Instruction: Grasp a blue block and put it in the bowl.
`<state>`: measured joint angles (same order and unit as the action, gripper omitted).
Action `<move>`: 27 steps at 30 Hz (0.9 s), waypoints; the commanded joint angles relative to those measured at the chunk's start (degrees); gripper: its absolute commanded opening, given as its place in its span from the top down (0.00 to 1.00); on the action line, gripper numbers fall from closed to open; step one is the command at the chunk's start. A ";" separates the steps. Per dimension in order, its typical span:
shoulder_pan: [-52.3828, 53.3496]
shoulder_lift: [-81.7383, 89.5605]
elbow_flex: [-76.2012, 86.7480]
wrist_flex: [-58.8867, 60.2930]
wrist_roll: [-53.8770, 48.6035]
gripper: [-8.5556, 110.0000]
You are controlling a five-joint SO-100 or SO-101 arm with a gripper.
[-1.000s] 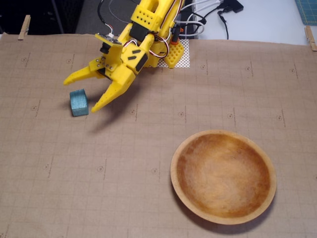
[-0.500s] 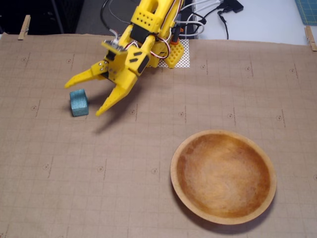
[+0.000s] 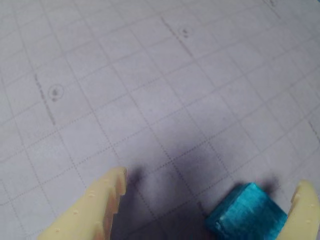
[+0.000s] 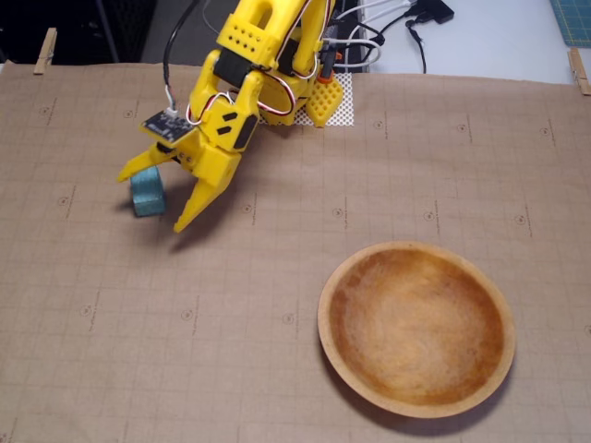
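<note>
While the two yellow fingers stand spread wide with nothing between them held, the gripper (image 4: 152, 198) hangs low over the far left part of the paper-covered table (image 4: 277, 369) in the fixed view. One fingertip reaches past the far side of the blue block (image 4: 146, 194), partly covering its top, and the other points down to the paper just right of it and a little nearer. The wrist view shows the same straddle unevenly: the block (image 3: 246, 215) sits close against one finger (image 3: 305, 212), while the other finger (image 3: 95, 207) is well apart from it across bare, shadowed paper. Whether the near finger actually touches the block cannot be told.

My reading is that the approach to the grasp is in hand, with the pick itself not yet made. The block rests flat on the table and is off-centre in the opening, so the next move seems to call for a small shift to centre it, a little more descent, then closing on its two opposite faces. Closing as things stand could push or twist the block sideways.

The bowl (image 4: 503, 305) sits empty at the near right, well apart from the block, so a lift and a carry across the table would follow.
</note>
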<state>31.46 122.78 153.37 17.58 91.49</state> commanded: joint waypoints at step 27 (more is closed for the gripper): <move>7.03 2.72 -15.12 33.05 10.81 0.57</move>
<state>38.23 127.88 140.71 51.33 102.04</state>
